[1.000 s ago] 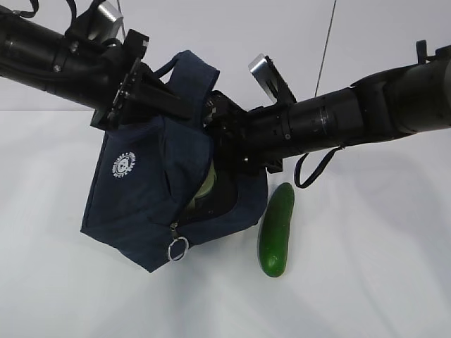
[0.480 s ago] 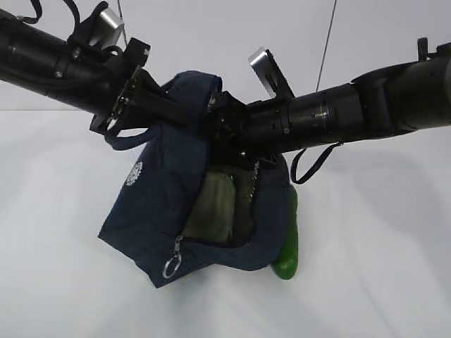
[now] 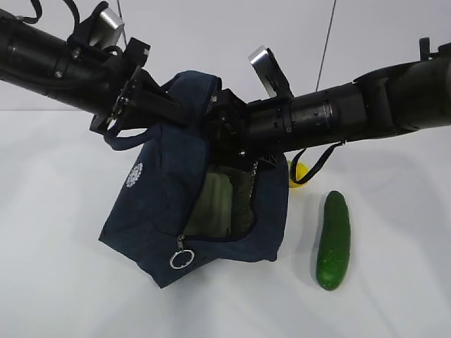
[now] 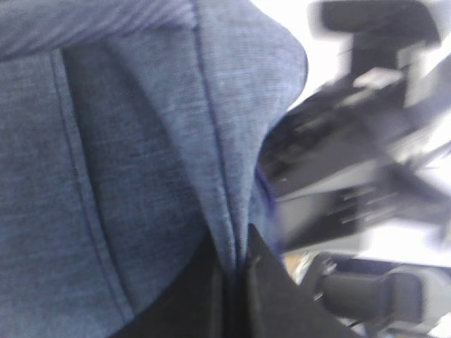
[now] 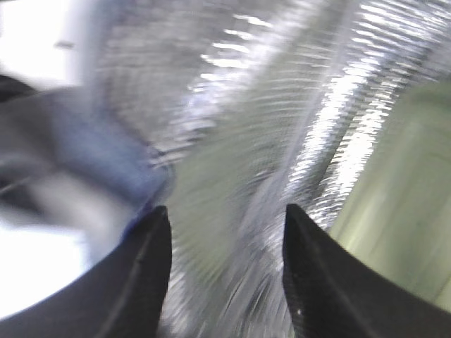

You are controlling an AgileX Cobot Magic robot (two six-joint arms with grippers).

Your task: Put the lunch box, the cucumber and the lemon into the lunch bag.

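Left gripper (image 4: 236, 271) clamped on lunch bag (image 3: 165, 211) fabric, holding it lifted. Right gripper (image 5: 225, 271), fingers apart, inside the silver-lined opening. Lunch box (image 3: 215, 204) inside. Cucumber (image 3: 333, 241) and lemon (image 3: 299, 174) on table (image 3: 394, 296), right of bag.

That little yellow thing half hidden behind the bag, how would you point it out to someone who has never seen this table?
Start at the dark navy lunch bag that the two black arms hold up at the middle of the white table. Just past its right edge, under the right-hand arm, the lemon peeks out. It is small, round and bright yellow, unlike the long dark green cucumber lying nearer the camera.
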